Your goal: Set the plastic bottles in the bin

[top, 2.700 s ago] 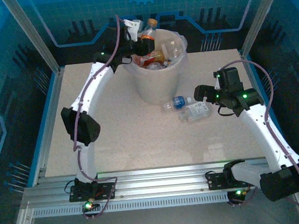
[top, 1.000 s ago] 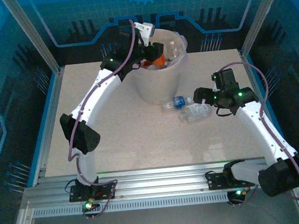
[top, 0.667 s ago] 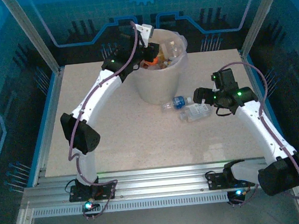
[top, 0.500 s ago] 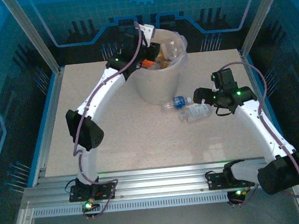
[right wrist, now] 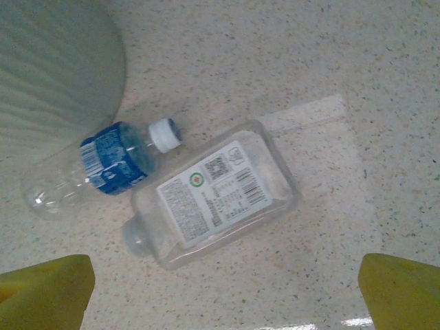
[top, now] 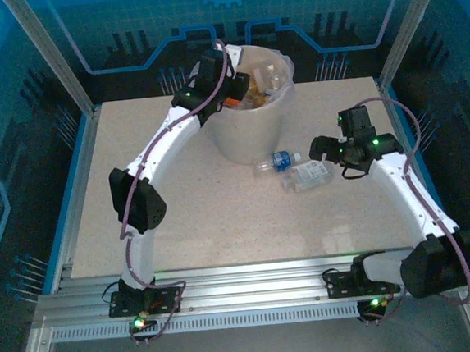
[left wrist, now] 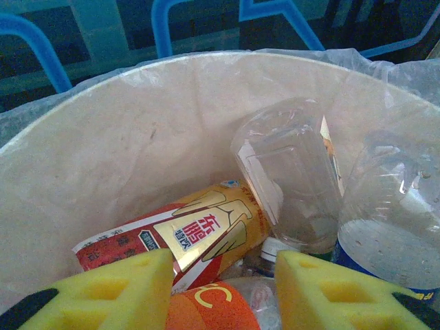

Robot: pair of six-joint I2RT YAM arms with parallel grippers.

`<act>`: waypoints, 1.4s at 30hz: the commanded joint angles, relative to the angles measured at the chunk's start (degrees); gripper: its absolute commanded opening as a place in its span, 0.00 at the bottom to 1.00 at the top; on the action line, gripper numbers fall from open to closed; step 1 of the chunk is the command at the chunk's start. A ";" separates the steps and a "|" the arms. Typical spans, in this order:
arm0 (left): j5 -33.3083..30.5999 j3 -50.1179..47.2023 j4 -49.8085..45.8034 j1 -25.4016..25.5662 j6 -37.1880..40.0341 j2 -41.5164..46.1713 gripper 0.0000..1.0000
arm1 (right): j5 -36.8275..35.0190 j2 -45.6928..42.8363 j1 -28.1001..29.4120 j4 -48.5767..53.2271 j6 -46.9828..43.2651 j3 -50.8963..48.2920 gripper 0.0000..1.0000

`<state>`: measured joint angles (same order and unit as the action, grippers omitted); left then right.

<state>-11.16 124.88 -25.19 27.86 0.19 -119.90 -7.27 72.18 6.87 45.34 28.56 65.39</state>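
White left arm [top: 165,143] — arched over bin [top: 252,137].

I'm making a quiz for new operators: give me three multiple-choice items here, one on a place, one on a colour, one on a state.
1. Where do the blue-labelled bottle and the flat clear bottle lie? A on the table beside the bin; B on the front rail; C inside the bin.
2. The blue-labelled bottle's cap is: A red; B white; C green.
3. The right gripper is: A shut on a bottle; B open above both bottles; C shut on the bin's rim.
Key: 1A, both rest on the table by the bin; 2B, the cap shows white; 3B, its pads stand wide apart, empty.
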 commanded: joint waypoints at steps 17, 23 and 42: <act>-1.68 -25.19 11.42 6.00 2.89 25.35 0.99 | 11.34 24.19 -8.93 -8.68 1.58 6.95 1.00; -2.45 -42.43 19.91 7.46 -3.74 36.58 0.99 | 14.96 31.48 -9.19 -8.57 -0.64 10.40 0.94; -11.12 -73.03 25.89 10.48 -28.90 51.17 0.99 | 25.15 22.73 -6.18 -13.30 1.09 -4.39 0.85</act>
<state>-18.52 53.76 -0.49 37.71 -23.79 -70.08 14.90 98.83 -0.71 32.88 28.73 63.18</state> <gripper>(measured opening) 0.989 0.852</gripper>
